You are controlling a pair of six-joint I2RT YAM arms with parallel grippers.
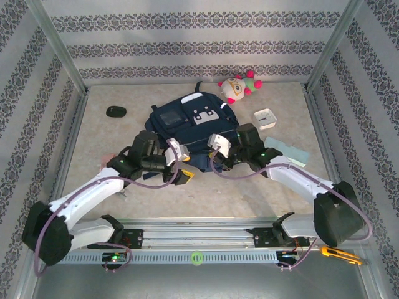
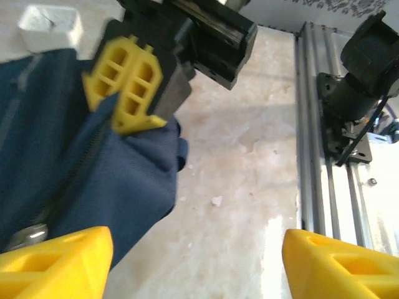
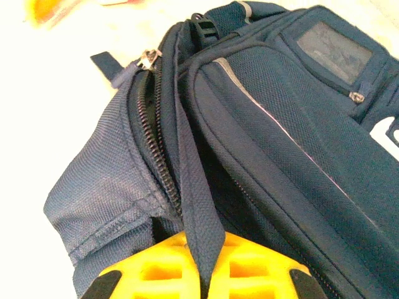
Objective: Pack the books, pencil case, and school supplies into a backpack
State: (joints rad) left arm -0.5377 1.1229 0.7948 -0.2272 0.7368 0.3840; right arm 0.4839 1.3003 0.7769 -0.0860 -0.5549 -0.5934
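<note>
The navy backpack (image 1: 187, 121) lies in the middle of the table, its main zipper (image 3: 153, 143) partly undone. My right gripper (image 1: 217, 154) (image 3: 206, 274) is shut on a navy webbing strap at the backpack's near edge. From the left wrist its yellow fingers (image 2: 124, 87) are seen pinching the blue cloth (image 2: 75, 174). My left gripper (image 1: 182, 171) (image 2: 196, 261) stands open just off the backpack's near left corner, with only bare table between its fingertips (image 2: 56, 261). The mint-green pencil case (image 1: 287, 151) lies right of the backpack. A pink piece of school supplies (image 1: 105, 161) peeks out beside my left arm. The books are out of view.
A plush toy (image 1: 240, 87) and a square white open box sit behind and right of the backpack. A black oval object (image 1: 116, 111) lies at the back left. The arm rail (image 1: 199, 240) runs along the near edge, with a yellow cutter (image 1: 340, 254) at its right end.
</note>
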